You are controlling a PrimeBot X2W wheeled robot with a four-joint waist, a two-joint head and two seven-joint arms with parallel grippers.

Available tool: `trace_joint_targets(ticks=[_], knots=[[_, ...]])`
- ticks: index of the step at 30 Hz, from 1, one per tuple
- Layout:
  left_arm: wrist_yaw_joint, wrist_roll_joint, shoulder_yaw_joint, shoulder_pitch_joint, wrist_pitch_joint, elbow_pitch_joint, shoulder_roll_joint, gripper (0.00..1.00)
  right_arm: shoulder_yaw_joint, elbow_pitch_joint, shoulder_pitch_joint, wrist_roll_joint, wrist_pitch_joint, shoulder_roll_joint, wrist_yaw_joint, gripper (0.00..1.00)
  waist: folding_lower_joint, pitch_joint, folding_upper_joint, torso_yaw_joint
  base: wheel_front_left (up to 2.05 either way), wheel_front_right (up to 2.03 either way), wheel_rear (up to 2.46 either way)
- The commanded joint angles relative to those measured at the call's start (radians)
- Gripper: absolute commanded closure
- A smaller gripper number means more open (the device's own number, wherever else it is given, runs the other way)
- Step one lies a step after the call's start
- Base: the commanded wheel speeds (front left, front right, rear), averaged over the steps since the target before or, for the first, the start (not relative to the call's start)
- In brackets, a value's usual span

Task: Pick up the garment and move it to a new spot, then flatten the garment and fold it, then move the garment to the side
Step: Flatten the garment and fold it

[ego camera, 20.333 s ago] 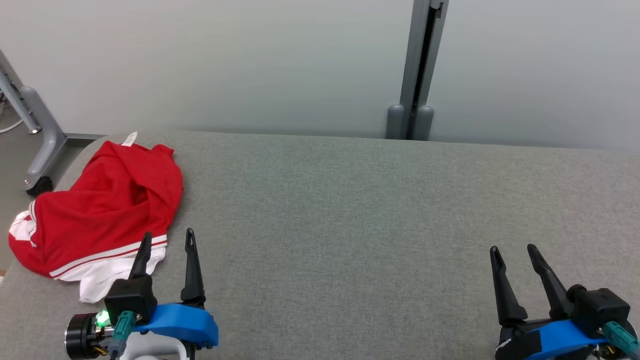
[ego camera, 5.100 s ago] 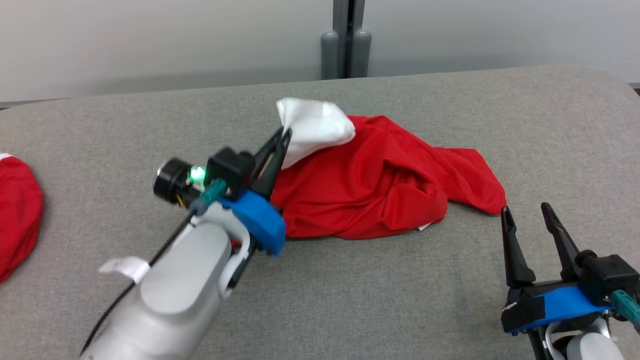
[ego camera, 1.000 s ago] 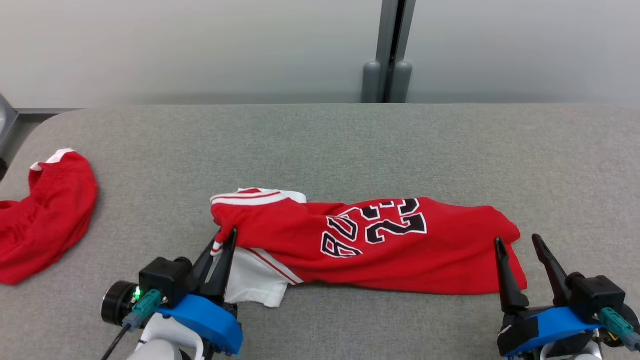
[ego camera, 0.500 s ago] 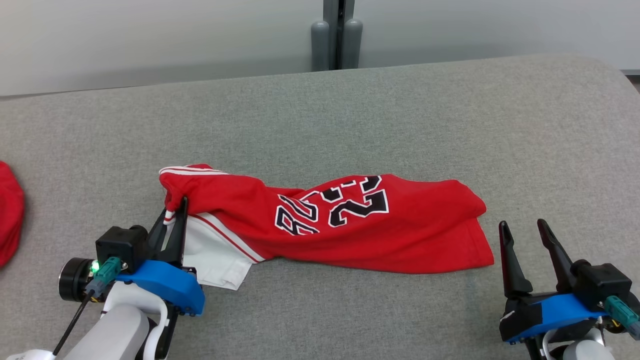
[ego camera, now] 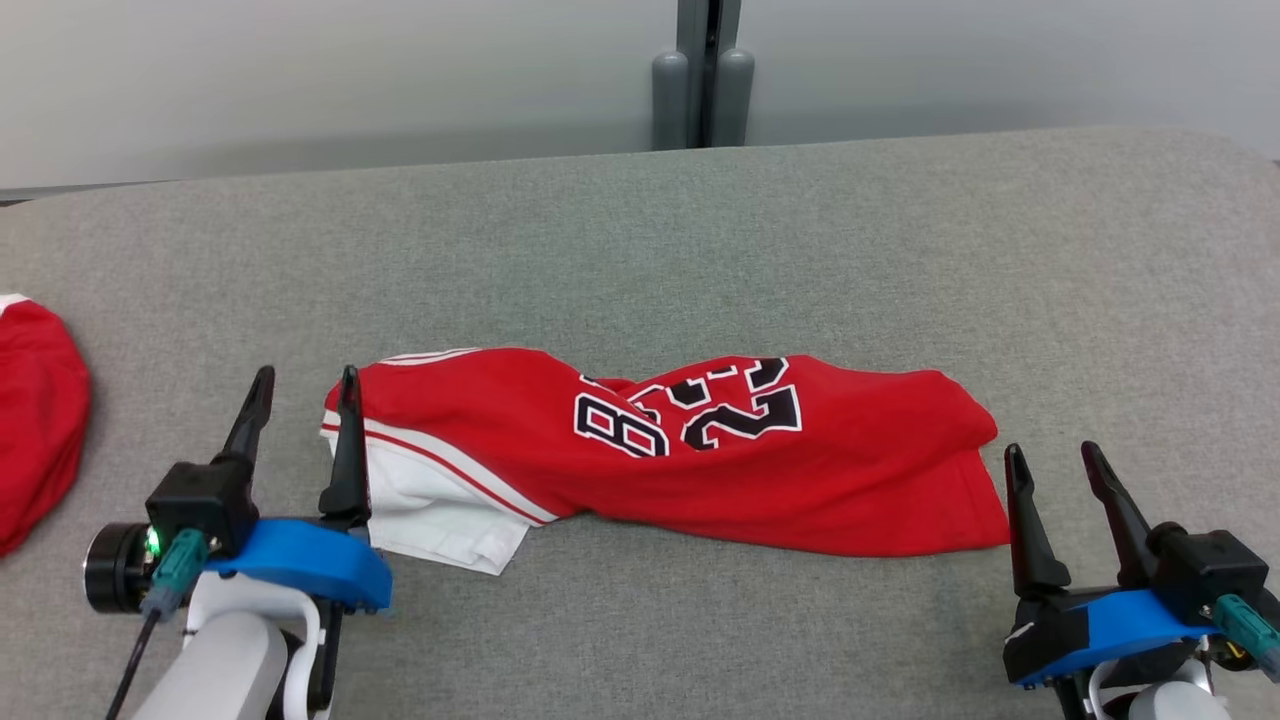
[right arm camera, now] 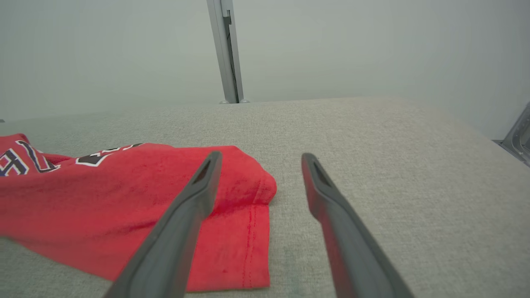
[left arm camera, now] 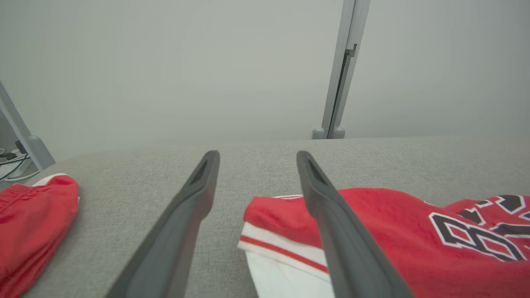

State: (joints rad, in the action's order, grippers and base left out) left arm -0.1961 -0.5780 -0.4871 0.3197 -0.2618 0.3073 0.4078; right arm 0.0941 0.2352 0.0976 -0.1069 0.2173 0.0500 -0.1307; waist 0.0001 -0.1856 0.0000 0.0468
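Note:
The garment (ego camera: pixel 700 460) is a red jersey with black-and-white lettering and a white, red-striped end; it lies bunched in a long strip across the middle of the grey table (ego camera: pixel 640 250). My left gripper (ego camera: pixel 305 385) stands open at the jersey's left end, its right finger against the striped edge, nothing held. In the left wrist view the gripper (left arm camera: pixel 256 155) spreads over the jersey's (left arm camera: pixel 372 231) end. My right gripper (ego camera: pixel 1050 455) is open just off the jersey's right end; the right wrist view shows this gripper (right arm camera: pixel 261 157) astride the red hem corner (right arm camera: pixel 248 194).
A second red garment (ego camera: pixel 40 420) lies at the table's left edge, also seen in the left wrist view as a red heap (left arm camera: pixel 33 219). A grey post (ego camera: pixel 703 75) stands behind the table against the pale wall. Bare grey cloth stretches behind the jersey.
My left gripper has opened and let go of the jersey's left end, which has dropped flat onto the table. The head camera has shifted slightly. The right gripper stays open.

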Motion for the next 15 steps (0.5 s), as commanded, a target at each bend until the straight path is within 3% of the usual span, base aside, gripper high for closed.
trace_joint_targets(ticks=[1,15], knots=[[0.001,0.028,0.030,-0.051,-0.004,-0.026,-0.008,0.00,-0.003,0.001,0.003,-0.002,0.004,0.001,0.000,0.00,-0.0001,0.003,0.0000,-0.006,0.00,0.00,0.00],[0.076,0.115,0.095,-0.195,-0.005,-0.029,-0.061,0.00,-0.009,0.000,0.007,0.001,0.005,0.001,0.000,0.00,-0.0001,-0.006,0.0000,-0.014,0.00,0.00,0.00]])
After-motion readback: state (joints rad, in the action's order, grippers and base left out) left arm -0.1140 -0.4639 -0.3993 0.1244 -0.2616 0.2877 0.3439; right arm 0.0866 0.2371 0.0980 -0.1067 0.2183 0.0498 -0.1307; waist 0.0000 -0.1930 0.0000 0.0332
